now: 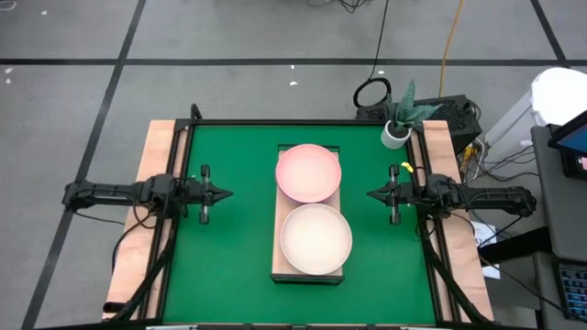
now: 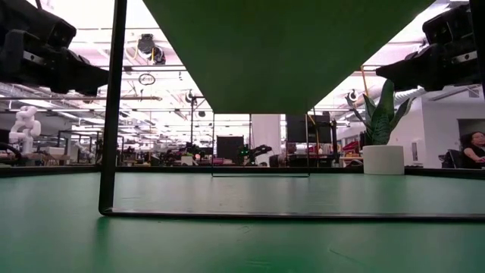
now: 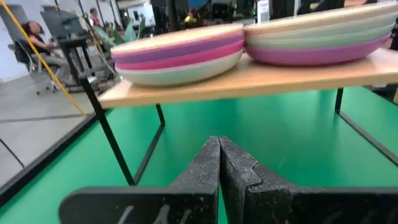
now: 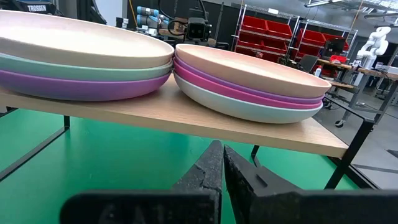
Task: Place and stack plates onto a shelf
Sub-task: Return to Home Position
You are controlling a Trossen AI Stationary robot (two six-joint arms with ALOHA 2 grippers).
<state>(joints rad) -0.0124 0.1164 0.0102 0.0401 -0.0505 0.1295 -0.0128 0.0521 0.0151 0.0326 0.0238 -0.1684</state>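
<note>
Left arm: black, slim, built of jointed segments; black cables trail from it.
Right arm: same black segmented build, with similar cables.
Left gripper: black crossbar carrying two tapered fingers; matte, speckled surface with stepped inner edges.
Right gripper: identical form; fingers grainy black, notched.
Finger rail: flat black bar bearing faint pale scratches.

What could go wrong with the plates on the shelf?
Maybe. The pink-topped stack of round matte plates and the cream-topped stack fill the light-wood shelf board to its edges, so a knock could slide one off. Its thin black legs look easy to jolt, and the shut left gripper and right gripper point at it.
</note>
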